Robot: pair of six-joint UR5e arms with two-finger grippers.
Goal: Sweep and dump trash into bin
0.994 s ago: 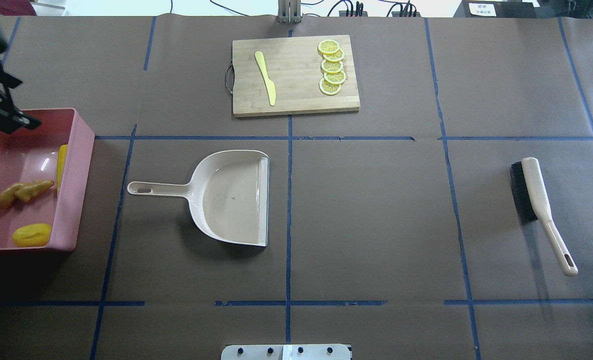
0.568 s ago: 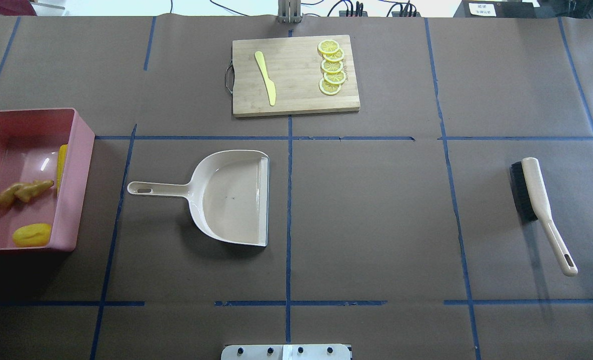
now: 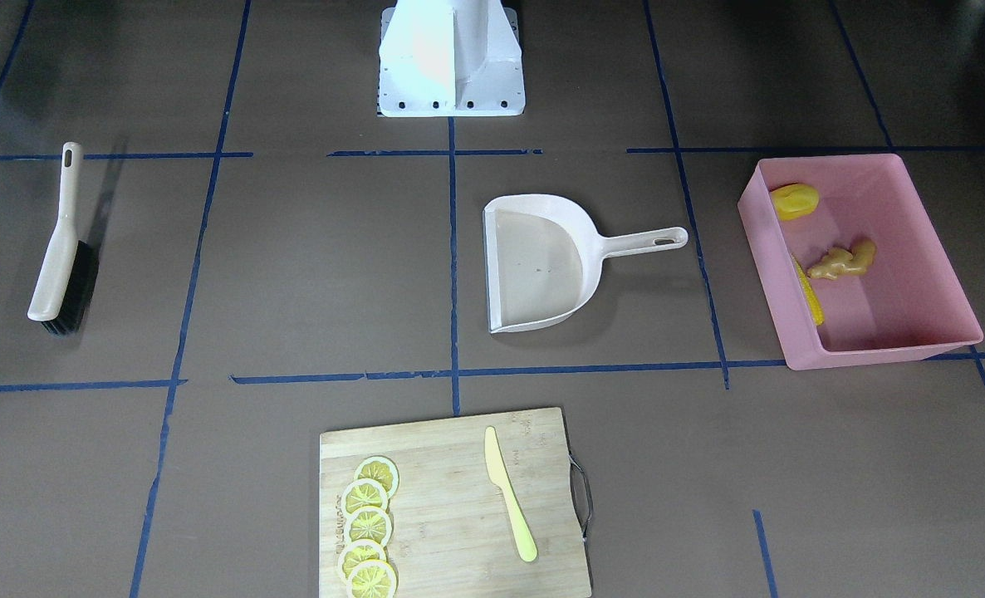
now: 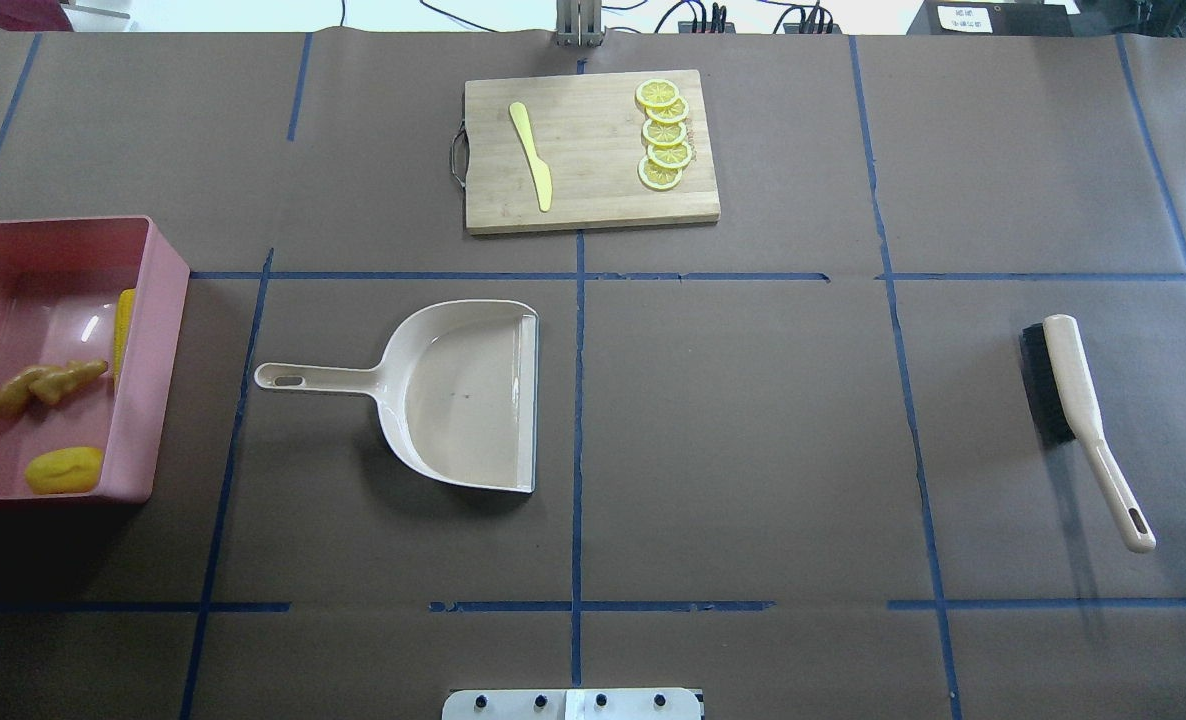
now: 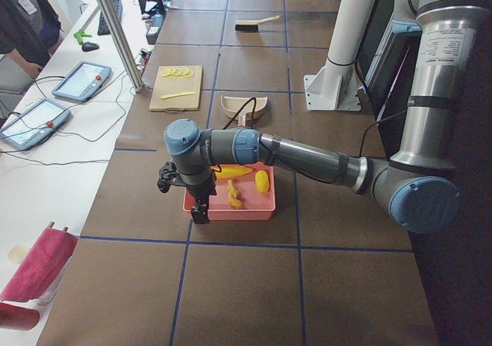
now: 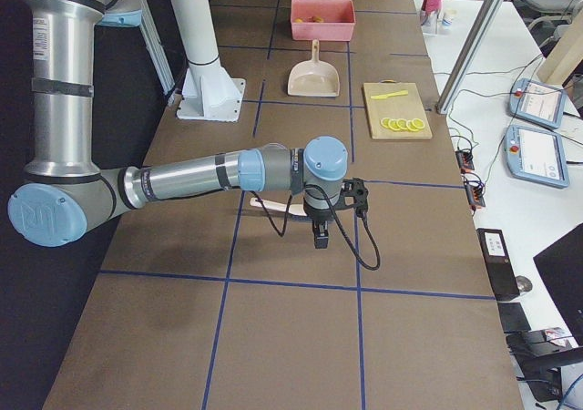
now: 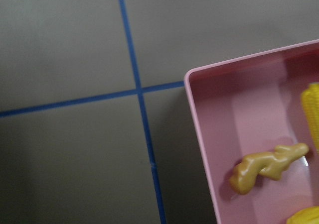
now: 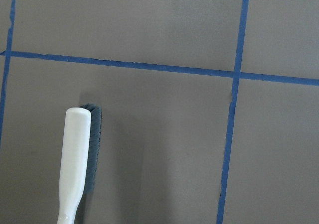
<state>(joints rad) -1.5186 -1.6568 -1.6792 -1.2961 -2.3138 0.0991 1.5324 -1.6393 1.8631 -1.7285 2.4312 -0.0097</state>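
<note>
At the table's left end stands the bin [image 4: 151, 380], a shallow pink rectangular tub with plain sloping walls, upright and open-topped. All three pieces of trash lie on its floor. The corn cob [image 4: 124, 325] lies along the wall facing the dustpan [image 4: 463, 400]. The ginger root [image 4: 45, 385], tan and knobbly, rests mid-floor, its tip just beside the cob. The lumpy vegetable [image 4: 63, 470], stubby and yellow, sits apart in the corner nearest the robot. The cutting board [image 4: 593, 195] carries overlapping lemon slices [image 4: 663, 135] and a knife [image 4: 532, 155]. The left gripper [image 5: 199, 211] hangs at the bin's outer corner and the right gripper [image 6: 321, 238] over the brush [image 4: 1078, 400]. Finger state cannot be told for either.
</note>
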